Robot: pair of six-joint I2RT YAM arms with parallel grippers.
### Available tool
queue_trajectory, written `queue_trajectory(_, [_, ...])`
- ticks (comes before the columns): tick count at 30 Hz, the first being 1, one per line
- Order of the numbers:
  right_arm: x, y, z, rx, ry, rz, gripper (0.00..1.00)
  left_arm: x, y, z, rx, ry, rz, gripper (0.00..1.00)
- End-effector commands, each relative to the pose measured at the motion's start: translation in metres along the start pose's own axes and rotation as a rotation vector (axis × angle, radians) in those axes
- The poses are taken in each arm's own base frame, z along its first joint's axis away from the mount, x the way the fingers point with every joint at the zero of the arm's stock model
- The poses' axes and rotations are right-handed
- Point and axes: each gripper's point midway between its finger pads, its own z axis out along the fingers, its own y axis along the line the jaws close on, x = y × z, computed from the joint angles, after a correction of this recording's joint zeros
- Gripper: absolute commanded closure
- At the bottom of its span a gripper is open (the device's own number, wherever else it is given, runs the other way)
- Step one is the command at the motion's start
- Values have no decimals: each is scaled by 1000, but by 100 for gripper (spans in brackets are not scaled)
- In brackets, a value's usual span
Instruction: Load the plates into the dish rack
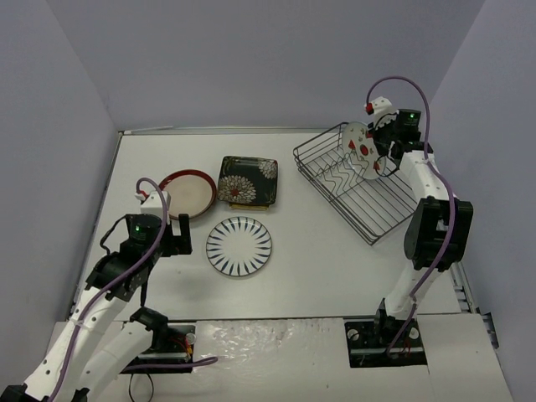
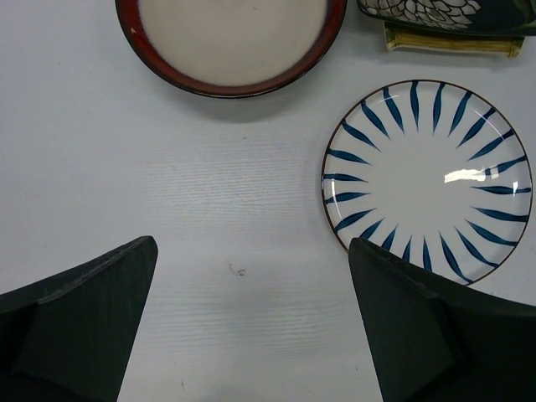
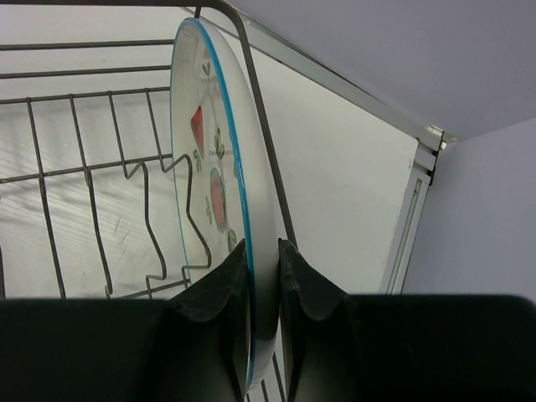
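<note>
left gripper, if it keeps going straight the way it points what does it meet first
Probably the bare white table top, just short of the red-rimmed cream round plate. The white round plate with dark radial stripes lies off to the right of that line. Depth is unclear.

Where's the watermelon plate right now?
Top view, far right: watermelon plate held on edge in the right gripper at the far end of the rack.

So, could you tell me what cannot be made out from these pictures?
- Right wrist view: the right end effector hides the lower rim of the watermelon plate, so whether it rests in the dish rack's dividers is unclear.
- Left wrist view: the floral plate covers all but a strip of the yellow plate.
- Left wrist view: the top edge cuts off the red-rimmed plate.
</note>
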Motion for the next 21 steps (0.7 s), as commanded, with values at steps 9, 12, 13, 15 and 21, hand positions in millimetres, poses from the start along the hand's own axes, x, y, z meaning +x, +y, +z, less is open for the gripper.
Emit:
queue_trajectory(9, [-55,-19,-15,74,-205,62,42,-21,-3,1,8,-63,-15,3])
queue_trajectory(12, [-71,-22,-37,99,-242,111,25,-21,-4,0,11,-61,-14,3])
queue_trajectory(13, [-75,-23,-43,107,-253,128,22,-21,-4,0,10,-61,-17,3])
queue_trajectory(15, [-89,-32,-65,169,-281,178,15,-21,-4,-2,13,-64,-43,3])
queue_trajectory(21, [-115,-32,-124,227,-389,389,1,-14,-16,5,37,-27,-195,3])
